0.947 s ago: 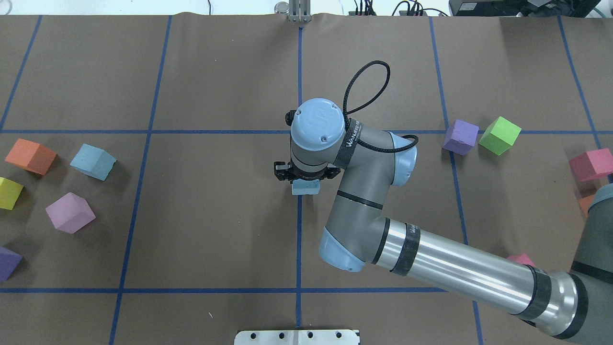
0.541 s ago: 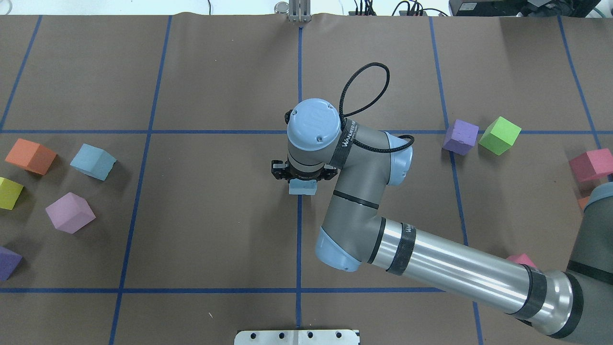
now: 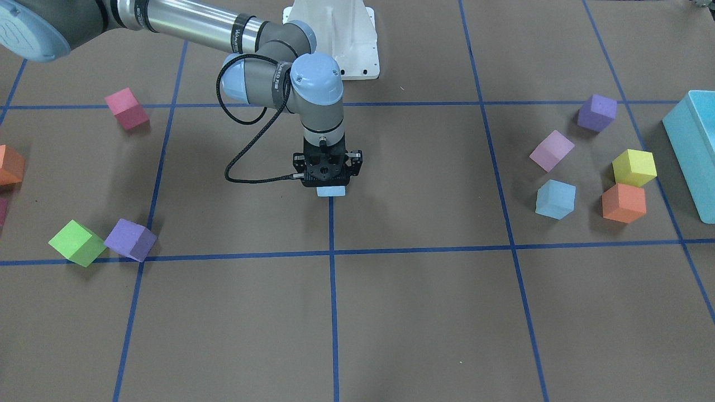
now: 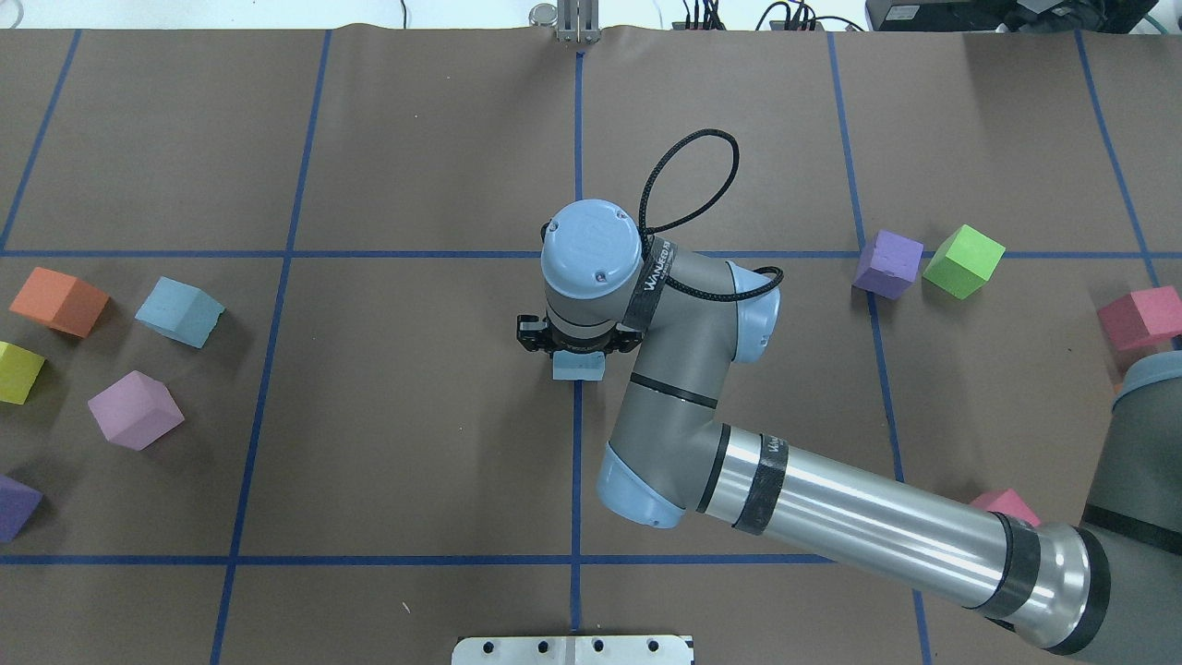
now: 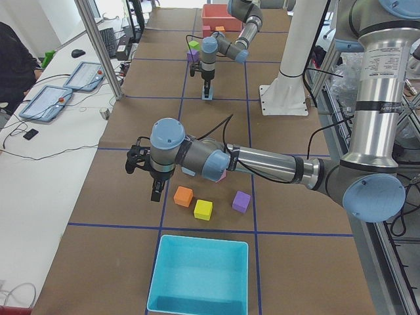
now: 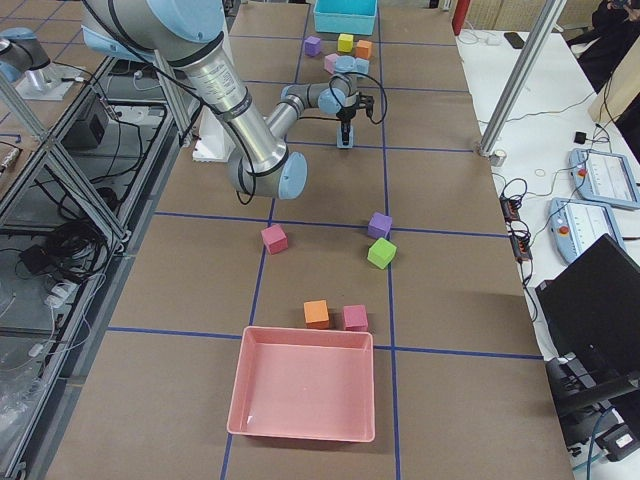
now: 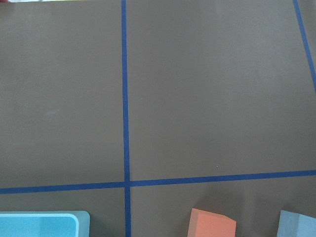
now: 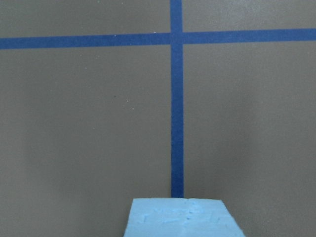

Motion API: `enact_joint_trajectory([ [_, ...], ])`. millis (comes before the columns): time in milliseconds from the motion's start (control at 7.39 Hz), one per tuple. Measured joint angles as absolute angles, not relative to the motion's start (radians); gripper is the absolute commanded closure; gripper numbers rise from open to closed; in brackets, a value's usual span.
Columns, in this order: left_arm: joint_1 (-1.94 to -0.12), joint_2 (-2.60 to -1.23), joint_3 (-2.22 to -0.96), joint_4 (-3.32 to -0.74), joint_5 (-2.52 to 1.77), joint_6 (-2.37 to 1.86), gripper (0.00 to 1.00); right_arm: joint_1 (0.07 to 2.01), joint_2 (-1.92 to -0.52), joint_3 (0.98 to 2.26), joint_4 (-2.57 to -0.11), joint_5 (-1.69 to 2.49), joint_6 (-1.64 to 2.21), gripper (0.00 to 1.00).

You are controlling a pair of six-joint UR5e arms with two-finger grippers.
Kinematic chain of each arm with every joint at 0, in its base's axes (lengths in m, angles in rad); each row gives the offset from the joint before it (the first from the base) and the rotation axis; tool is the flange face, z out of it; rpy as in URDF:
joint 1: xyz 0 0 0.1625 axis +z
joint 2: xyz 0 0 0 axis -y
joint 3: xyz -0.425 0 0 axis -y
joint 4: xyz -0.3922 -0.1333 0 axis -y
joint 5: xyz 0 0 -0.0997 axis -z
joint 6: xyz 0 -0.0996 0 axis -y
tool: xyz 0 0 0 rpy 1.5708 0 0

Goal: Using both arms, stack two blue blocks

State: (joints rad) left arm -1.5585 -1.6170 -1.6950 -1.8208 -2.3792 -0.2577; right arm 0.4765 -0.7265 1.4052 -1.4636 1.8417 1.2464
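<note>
At the far left of the overhead view we see the loose blue block [image 4: 180, 312] lying on the brown worktop [image 4: 416, 462] near an orange cube [image 4: 59, 301], and the side view shows the left arm [image 5: 262, 161] hanging above those cubes, though we cannot tell whether its jaws are parted or closed. At the centre the right arm [image 4: 702, 388] points straight down with its jaws clenched on the held blue block [image 4: 579, 368], over the blue tape line [image 4: 577, 480]; further right sit a purple cube [image 4: 888, 263] and a green cube [image 4: 963, 260] side by side.

Bright, even overhead lighting, soft short shadows, every view mostly in sharp focus.
</note>
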Motion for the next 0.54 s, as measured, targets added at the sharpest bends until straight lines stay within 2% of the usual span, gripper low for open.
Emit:
enact_joint_trajectory([
  [406, -1.559, -1.617, -1.695, -1.821, -2.379, -0.258, 0.02, 0.473, -0.727, 1.403, -1.464, 1.837, 1.244, 0.09],
  [541, -1.559, -1.617, -1.695, -1.821, -2.379, -0.258, 0.01, 0.473, -0.727, 1.403, -1.465, 1.833, 1.244, 0.01],
])
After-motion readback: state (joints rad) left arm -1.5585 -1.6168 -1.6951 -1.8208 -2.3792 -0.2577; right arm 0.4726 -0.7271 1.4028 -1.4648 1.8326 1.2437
